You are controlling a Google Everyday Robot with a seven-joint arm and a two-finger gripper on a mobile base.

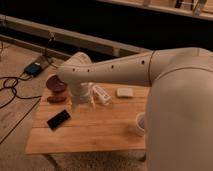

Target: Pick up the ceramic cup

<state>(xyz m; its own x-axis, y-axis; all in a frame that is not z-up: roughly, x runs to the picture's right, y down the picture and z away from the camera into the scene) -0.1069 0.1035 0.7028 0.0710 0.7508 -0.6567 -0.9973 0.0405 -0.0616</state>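
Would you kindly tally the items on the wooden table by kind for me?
ceramic cup: 1
dark red bowl: 1
clear plastic bottle: 1
flat black device: 1
small white block: 1
reddish-brown item: 1
Total: 6
The gripper hangs over the table, between bowl and bottle, far from the cup.

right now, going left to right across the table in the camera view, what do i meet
bowl → gripper, high over the table → bottle → white pad → cup
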